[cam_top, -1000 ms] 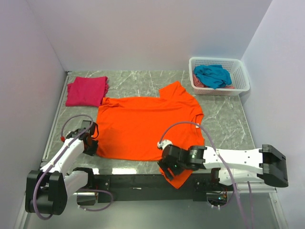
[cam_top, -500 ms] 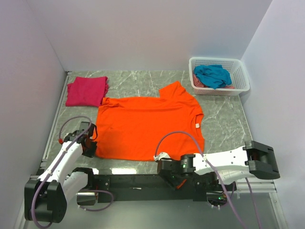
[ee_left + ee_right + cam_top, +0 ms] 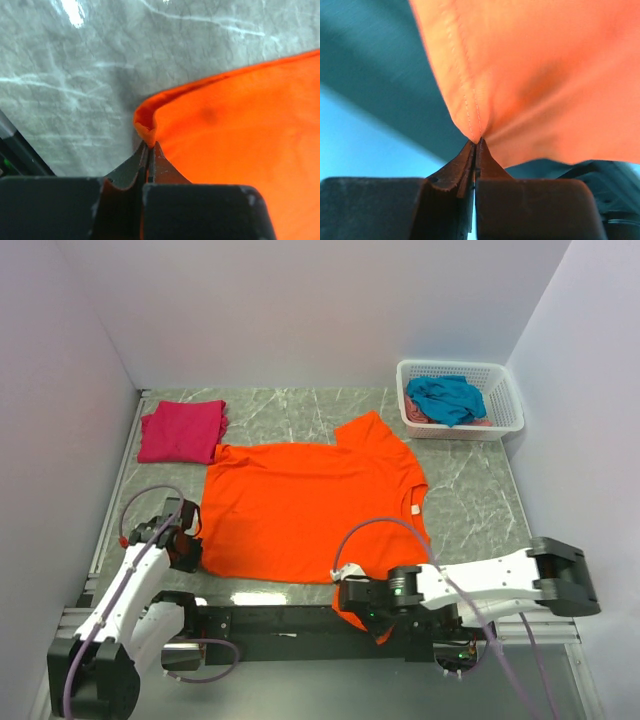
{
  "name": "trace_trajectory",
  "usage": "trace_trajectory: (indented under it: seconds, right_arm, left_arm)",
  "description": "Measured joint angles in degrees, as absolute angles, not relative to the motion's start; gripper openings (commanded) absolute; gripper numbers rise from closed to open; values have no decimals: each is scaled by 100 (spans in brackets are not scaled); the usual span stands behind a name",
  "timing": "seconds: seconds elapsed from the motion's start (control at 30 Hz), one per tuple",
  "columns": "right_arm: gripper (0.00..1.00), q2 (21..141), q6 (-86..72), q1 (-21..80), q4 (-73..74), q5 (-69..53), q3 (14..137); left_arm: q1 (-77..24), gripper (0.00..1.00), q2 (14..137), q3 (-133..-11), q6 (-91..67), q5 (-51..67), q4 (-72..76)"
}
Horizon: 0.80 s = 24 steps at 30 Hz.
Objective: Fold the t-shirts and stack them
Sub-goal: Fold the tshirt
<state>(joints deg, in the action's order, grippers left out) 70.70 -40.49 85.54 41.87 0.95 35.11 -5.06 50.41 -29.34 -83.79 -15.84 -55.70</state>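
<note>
A: Hands?
B: The left gripper (image 3: pixel 148 150) has its jaws pinched together on the near-left corner of the orange t-shirt (image 3: pixel 310 505). The right gripper (image 3: pixel 476 145) is clamped on a stitched edge of the same shirt at the near-right, out past the table's (image 3: pixel 470 490) front edge.
A: Shirt location?
B: It's spread flat mid-table, with the near-right part hanging off by the rail (image 3: pixel 270 620). The magenta t-shirt (image 3: pixel 182 430) lies folded far-left, and the teal t-shirt (image 3: pixel 445 398) is bunched in the basket (image 3: pixel 505 422).
A: Risks?
B: Both bites look thin, just a bit of hem between the tips, so a quick pull likely slips one out. An uneven pull would skew the cloth. The hanging part could snag on the rail or the right arm's cable (image 3: pixel 390 521).
A: Room?
B: There's bare marble beyond the shirt and to its right, before the basket. The left is tight, with the wall (image 3: pixel 60 440) near that arm. The magenta one sits just beside the orange's far-left corner, so a fold that way could drag it.
</note>
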Motion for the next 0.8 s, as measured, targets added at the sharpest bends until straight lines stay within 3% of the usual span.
trace_trajectory:
  seconds: [0.2,0.5,0.8]
  right_arm:
    - [0,5798,-4342,8643,4423,-445,3448]
    - [0,5961,-4399,8506,4838,-366,3470]
    - [0,5760,-4058,6731,5251,244,3968]
  left_arm:
    - [-506,1,4355,-3135,-8687,-1466,-6130]
    - [-519,1,3852,-3430,-9024,-1450,-6628]
    - [-521,1,4163,-3570,-9026,-1500,-6611]
